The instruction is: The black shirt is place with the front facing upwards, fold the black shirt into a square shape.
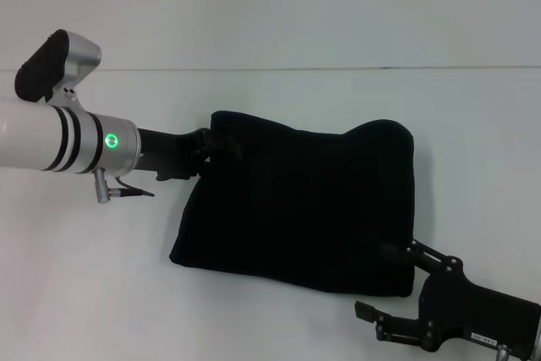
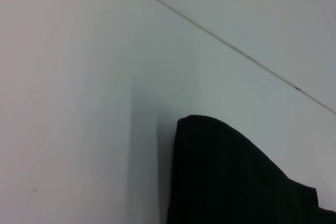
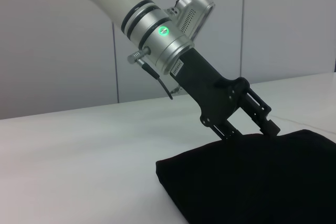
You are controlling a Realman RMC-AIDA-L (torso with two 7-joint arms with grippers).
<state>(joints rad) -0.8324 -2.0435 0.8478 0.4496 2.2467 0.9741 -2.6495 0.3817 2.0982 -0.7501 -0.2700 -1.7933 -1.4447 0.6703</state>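
The black shirt (image 1: 296, 209) lies on the white table (image 1: 84, 285), folded into a rough rectangle with only plain black cloth showing. My left gripper (image 1: 211, 143) sits at the shirt's far left corner. In the right wrist view this left gripper (image 3: 249, 131) has its fingers spread apart, with the tips resting on the edge of the shirt (image 3: 262, 182). My right gripper (image 1: 378, 279) is at the shirt's near right corner, open, one finger over the cloth and the other off its front edge. The left wrist view shows one rounded corner of the shirt (image 2: 236, 182).
A thin seam runs across the back, with more white tabletop beyond it. Bare white tabletop surrounds the shirt on the left and in front. Nothing else stands on it.
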